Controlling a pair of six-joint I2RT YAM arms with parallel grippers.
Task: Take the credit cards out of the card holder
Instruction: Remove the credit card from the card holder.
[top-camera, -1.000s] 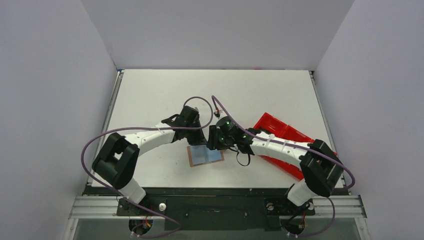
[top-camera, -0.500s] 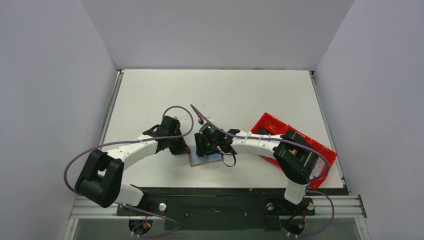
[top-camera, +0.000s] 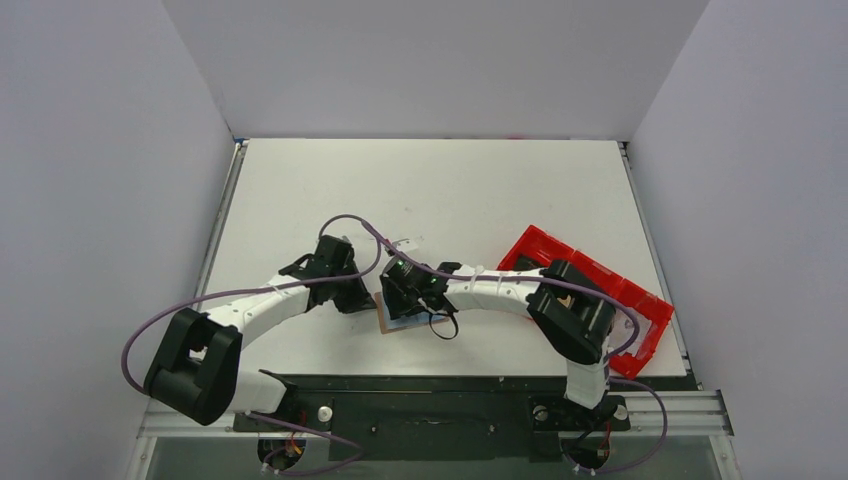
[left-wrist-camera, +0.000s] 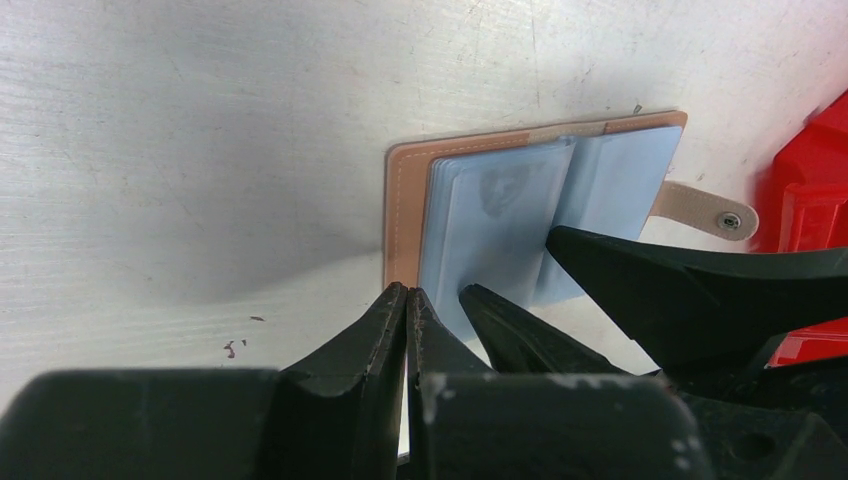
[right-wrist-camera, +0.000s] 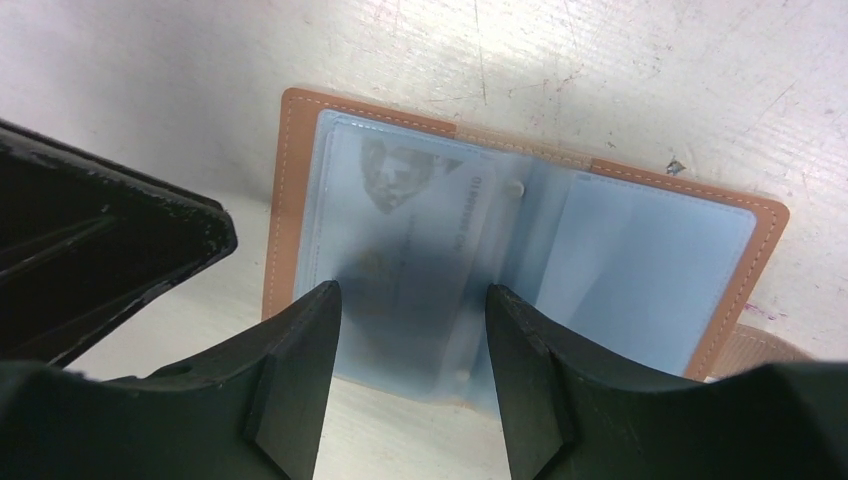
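Near the front edge of the surface (top-camera: 450, 190), the card holder (left-wrist-camera: 500, 210) lies open (blue panels (right-wrist-camera: 650, 265) up). The left gripper (left-wrist-camera: 405, 292), closed and empty, sits at its left border. The right gripper (right-wrist-camera: 412, 295), jaws parted, is over the left panel, gripping nothing.

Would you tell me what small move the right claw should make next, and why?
Probably close the right claw on the sleeved card: its open fingers straddle it, and the shut left claw sits at the edge of the card holder.
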